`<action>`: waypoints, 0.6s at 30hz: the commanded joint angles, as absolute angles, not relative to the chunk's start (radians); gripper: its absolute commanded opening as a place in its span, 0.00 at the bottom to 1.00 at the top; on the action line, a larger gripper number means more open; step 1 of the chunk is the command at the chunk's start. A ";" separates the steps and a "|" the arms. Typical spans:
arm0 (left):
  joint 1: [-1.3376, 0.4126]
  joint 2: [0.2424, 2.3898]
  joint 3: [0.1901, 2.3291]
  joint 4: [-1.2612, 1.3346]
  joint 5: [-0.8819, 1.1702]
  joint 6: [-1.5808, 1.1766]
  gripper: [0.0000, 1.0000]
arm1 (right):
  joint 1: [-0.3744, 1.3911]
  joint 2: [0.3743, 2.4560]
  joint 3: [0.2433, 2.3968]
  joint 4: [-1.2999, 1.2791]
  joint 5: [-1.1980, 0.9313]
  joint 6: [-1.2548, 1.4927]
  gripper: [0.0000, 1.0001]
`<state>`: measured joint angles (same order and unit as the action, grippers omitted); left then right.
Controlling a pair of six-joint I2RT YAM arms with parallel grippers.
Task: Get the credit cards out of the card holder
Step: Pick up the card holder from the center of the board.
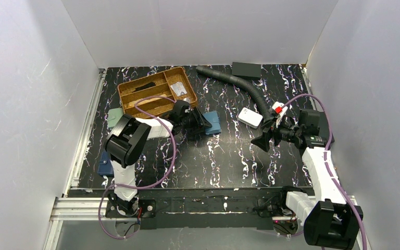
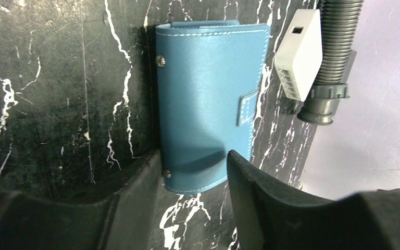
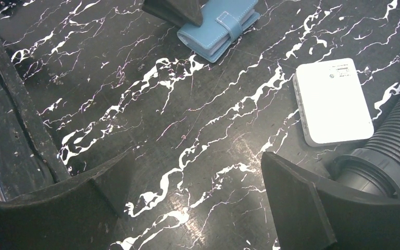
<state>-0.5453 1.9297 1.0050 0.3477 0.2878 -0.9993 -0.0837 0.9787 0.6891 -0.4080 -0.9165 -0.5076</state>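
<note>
The black marbled table (image 1: 229, 161) is closed in by white walls on three sides. You have bare surface between the card holder (image 2: 208, 94) and the near edge. To the far left of the holder the orange tray (image 1: 156, 91) is near. To its right the white box (image 3: 333, 99) lies apart from it, and the grey hose (image 3: 396, 135) ends just beside that box.

Your left gripper (image 2: 190, 156) stands with its jaws about half spread, one finger by an edge of the holder and the other over its top face. Only one of the fingers seems to meet an edge, but I cannot tell whether they already press it. Your right gripper (image 3: 197, 161) hangs above the bare table with the jaws fully spread, holding nothing, well apart from the holder.

The card holder lies flat near the middle of the table. It is teal-blue with pale stitching and folded closed, with a small tab across one long edge and two metal studs along the other. In the right wrist view its open edge shows lighter layers inside.
</note>
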 commanded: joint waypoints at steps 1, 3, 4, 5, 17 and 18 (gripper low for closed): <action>-0.558 1.988 0.988 0.251 0.228 -0.962 0.44 | -0.080 0.950 0.684 -0.389 -0.920 -0.529 1.00; -0.559 1.982 0.984 0.253 0.226 -0.942 0.32 | -0.080 0.947 0.684 -0.391 -0.926 -0.531 1.00; -0.559 1.976 0.980 0.254 0.225 -0.935 0.25 | -0.080 0.945 0.684 -0.393 -0.928 -0.531 1.00; -0.560 1.968 0.977 0.257 0.224 -0.925 0.17 | -0.080 0.943 0.684 -0.395 -0.929 -0.531 1.00; -0.672 1.716 0.803 0.297 0.240 -0.906 0.00 | 0.036 1.049 0.743 -0.509 -0.891 -0.658 1.00; -0.700 1.693 0.778 0.299 0.240 -0.935 0.00 | 0.118 1.084 0.771 -0.541 -0.806 -0.712 1.00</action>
